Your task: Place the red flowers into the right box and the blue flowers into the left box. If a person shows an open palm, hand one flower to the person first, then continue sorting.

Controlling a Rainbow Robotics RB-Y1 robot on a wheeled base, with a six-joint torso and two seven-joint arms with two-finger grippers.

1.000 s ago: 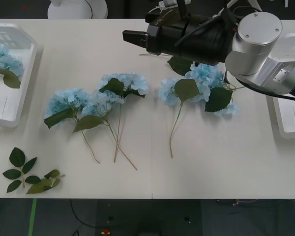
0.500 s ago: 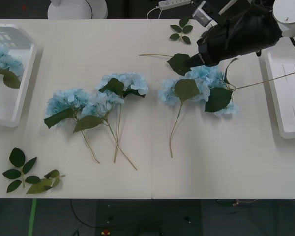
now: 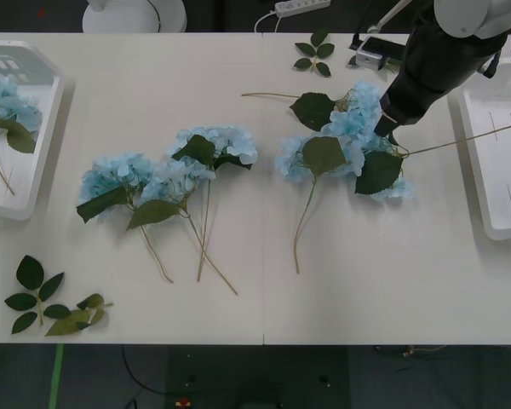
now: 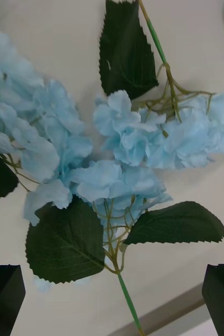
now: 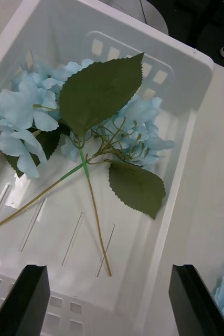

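1. Green leaf sprigs (image 3: 51, 302) lie at the near table edge, no part of the sorting.
2. Mid-table, several blue flowers (image 3: 170, 175) wait loose; two more lie in the left box (image 3: 34, 136).
3. Farther right, the right gripper (image 3: 390, 119) hovers splayed and empty over a blue cluster: a pick-up seems underway, calling for descent and closing on a stalk.
4. The left gripper (image 5: 109, 294) hangs spread, empty, above the left box; the right box (image 3: 485, 170) holds nothing.
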